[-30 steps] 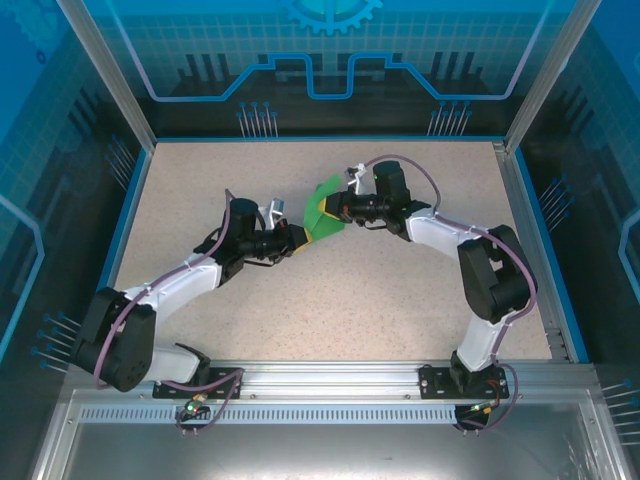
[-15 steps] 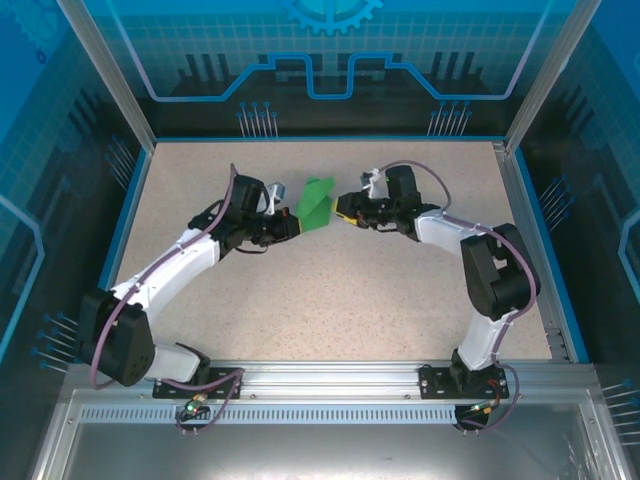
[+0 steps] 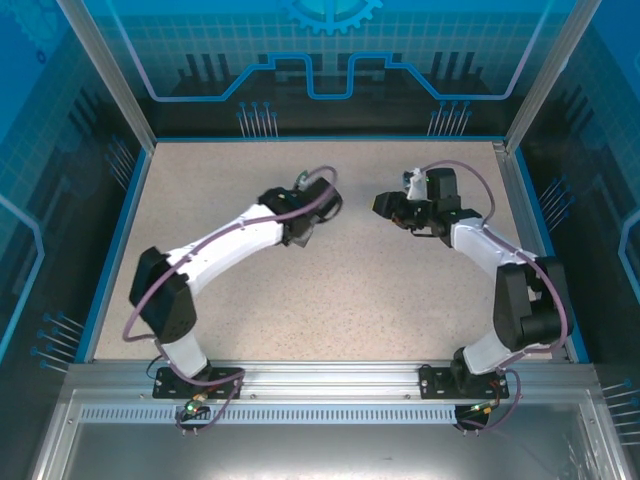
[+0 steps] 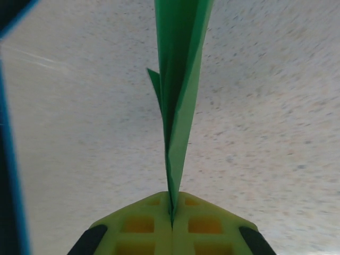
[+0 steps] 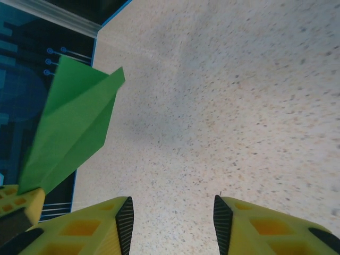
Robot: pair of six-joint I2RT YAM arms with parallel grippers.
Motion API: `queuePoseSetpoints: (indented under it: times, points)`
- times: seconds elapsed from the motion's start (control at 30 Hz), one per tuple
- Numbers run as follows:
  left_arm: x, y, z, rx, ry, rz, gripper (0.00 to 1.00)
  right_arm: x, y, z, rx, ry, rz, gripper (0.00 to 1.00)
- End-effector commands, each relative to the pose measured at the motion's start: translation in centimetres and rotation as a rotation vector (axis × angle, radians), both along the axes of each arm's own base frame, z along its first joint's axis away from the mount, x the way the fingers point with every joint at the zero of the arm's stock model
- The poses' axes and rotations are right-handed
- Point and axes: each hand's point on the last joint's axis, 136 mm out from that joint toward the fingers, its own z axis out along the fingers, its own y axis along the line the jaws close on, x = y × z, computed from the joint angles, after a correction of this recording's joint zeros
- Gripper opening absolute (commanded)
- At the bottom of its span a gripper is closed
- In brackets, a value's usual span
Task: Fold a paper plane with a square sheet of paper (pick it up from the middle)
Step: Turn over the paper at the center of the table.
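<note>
The left pincer [image 4: 171,219] is clamping its yellow-green fingers tight on the narrow end of the paper plane [image 4: 178,79]. The plane is stretching away from it edge-on as a creased green wedge, with a small flap sticking out on one side. Beyond it the speckled desk [image 4: 265,106] is showing blurred. The right pincer [image 5: 171,223] is hovering over the desk with its fingers spread wide, gripping nothing. Farther off to its left, the plane is showing its broad folded face, raised off the desk. From above, both arms are reaching toward the desk's middle, with the pincers near each other yet apart.
</note>
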Motion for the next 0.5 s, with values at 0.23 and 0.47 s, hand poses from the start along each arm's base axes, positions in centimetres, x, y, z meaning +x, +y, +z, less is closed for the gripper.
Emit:
queuePoseSetpoints:
  times: [0.23,0.47]
  points:
    - [-3.3,-6.1,-5.2,0.454,-0.027,-0.361,0.03,-1.8,-2.7,0.8,-0.038,-0.016,-0.011,0.48]
    - [-6.8,-9.4,-10.9,0.489,0.072,-0.516,0.13,-2.2,-2.6,0.6,-0.027,0.003,-0.003,0.50]
